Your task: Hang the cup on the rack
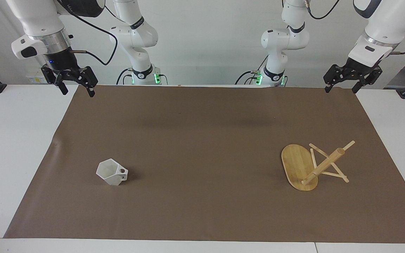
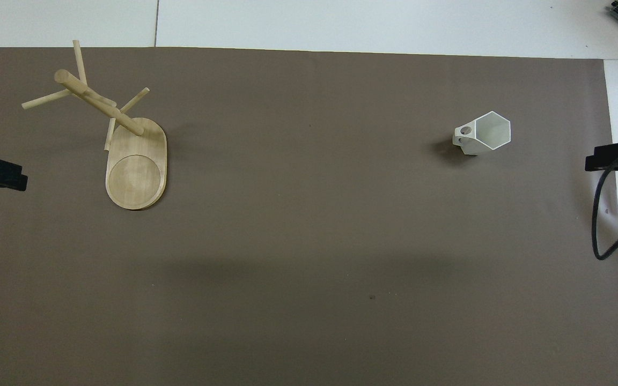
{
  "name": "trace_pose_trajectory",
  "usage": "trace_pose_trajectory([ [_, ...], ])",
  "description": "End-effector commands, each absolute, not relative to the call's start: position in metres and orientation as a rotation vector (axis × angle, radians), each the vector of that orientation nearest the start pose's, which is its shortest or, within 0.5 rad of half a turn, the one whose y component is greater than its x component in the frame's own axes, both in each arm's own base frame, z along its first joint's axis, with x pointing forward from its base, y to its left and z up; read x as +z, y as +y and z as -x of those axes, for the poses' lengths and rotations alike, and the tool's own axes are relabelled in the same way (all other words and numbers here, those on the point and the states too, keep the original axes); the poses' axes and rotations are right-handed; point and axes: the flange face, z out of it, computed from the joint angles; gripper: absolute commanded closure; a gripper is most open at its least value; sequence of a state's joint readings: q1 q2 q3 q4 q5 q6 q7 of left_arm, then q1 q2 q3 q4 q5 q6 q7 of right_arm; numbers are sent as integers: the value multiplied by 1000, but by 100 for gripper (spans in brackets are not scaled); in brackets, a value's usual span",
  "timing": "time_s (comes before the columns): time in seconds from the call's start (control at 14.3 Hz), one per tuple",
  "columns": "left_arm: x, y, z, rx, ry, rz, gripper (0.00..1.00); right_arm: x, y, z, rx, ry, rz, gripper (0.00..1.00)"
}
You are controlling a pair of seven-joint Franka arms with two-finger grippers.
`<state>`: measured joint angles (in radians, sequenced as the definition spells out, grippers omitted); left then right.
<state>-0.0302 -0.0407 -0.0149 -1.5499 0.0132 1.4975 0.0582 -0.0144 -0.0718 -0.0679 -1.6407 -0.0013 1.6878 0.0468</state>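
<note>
Robotics lab: two white robot arms [image 1: 135,38] bolted at edge of white desk [image 1: 16,147], brown paper sheet [image 1: 202,158] as work surface, bare white wall [image 1: 209,35], loose cables [image 2: 607,225].

White faceted cup [image 1: 111,172] upright on brown mat; bamboo rack [image 1: 309,166] stands well apart, toward left arm's end.

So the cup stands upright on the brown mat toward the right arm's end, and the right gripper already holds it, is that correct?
Not quite: the facing view shows the right gripper empty, up over the mat's edge, well apart from the cup. The cup does stand upright on the brown mat toward the right arm's end.
</note>
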Motion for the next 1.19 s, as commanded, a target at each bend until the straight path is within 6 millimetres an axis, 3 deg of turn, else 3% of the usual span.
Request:
trace_pose_trajectory([
  [0.0, 652, -19, -529, 15, 163, 3133, 0, 640, -49, -534, -171, 161, 3127, 0],
  [1.12, 652, -19, -529, 17, 166, 3133, 0, 632, -49, -531, -163, 161, 3126, 0],
])
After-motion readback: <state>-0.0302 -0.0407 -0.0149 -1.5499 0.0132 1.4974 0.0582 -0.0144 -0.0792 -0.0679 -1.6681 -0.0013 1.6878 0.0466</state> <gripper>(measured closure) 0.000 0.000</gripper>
